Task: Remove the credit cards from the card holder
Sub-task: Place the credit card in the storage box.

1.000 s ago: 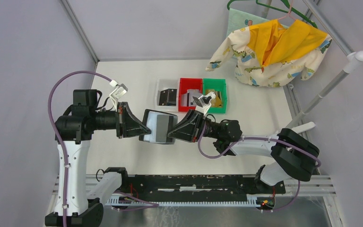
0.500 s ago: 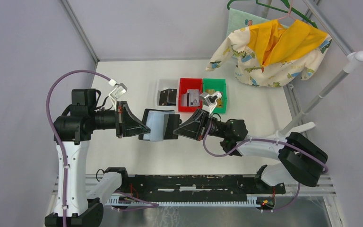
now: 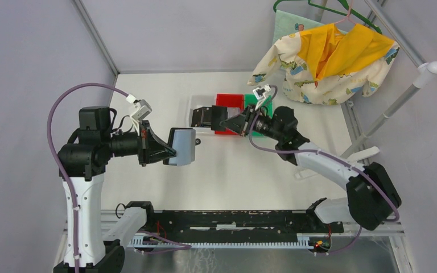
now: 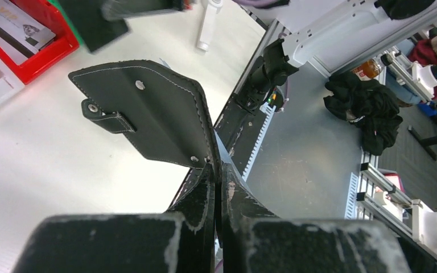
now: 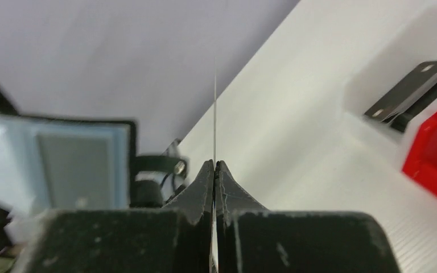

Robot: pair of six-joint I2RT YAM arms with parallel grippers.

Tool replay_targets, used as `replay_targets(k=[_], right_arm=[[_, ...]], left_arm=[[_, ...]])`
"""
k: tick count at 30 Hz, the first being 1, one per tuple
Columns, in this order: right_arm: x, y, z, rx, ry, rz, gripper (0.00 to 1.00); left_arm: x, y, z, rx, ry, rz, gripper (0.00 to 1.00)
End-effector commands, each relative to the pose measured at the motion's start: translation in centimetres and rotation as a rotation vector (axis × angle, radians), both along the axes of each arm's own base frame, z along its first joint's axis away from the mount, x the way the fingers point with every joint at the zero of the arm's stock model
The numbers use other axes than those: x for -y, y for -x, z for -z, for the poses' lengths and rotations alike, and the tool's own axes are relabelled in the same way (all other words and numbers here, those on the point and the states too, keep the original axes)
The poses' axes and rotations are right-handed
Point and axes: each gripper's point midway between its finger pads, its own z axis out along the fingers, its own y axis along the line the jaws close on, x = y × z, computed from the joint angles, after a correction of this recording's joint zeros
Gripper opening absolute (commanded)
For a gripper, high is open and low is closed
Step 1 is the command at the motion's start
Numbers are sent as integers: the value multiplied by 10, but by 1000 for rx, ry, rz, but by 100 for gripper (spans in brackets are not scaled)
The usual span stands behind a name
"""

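Observation:
The card holder (image 3: 183,146) hangs in the air left of centre, its light blue-grey inside facing up and my left gripper (image 3: 169,153) shut on its edge. In the left wrist view its black outer flap (image 4: 148,114) with the closure tab spreads out beyond the left gripper (image 4: 217,169). My right gripper (image 3: 229,121) is shut on a black credit card (image 3: 218,118) above the bins. That card shows edge-on as a thin line (image 5: 214,102) rising from the right gripper (image 5: 214,165), and the holder (image 5: 62,165) is blurred at the left.
A white bin (image 3: 193,102) holding a black card (image 3: 201,117), a red bin (image 3: 230,100) and a green bin (image 3: 263,108) stand in a row at the back centre. Clothes on hangers (image 3: 330,57) and a white rack pole (image 3: 398,102) fill the back right.
My right gripper closed on a black card, drew it out of the holder and carried it back over the bins. The left arm shifted slightly left with the holder.

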Motion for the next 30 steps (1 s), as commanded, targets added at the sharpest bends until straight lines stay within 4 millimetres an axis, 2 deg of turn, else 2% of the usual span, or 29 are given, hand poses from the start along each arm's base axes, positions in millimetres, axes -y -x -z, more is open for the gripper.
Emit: replay_targets(k=[1,4,9,13,15,19,20,23,25,27,30], right_arm=[[-13,-60,34,10,251,97,0],[-35,-94,66,-62,324,100,0],[-62,-151,103,-133,373,169,0],[-86,-182,115,-168,350,190,0],[-97,-191,119,-180,338,191,0],[-108,-201,137,-202,363,205,0],[-109,-202,142,-209,364,213,3],[-110,-200,151,-215,370,225,16],[-108,-199,154,-208,381,230,29],[-106,-195,147,-184,381,224,39],[-99,-189,123,-118,382,222,48]], left_arm=[[-1,3,-14,128,-9,19,2],[-1,3,-16,128,-8,18,2],[0,4,-15,122,-2,24,2],[0,5,-10,117,-5,30,2],[0,4,-6,114,-9,33,2],[-2,0,4,114,-33,28,2],[-3,-1,7,112,-38,28,2],[-3,-4,12,93,-40,29,2],[-3,-4,12,93,-39,31,2],[-3,-4,12,98,-39,32,2],[-3,-2,11,98,-35,33,2]])
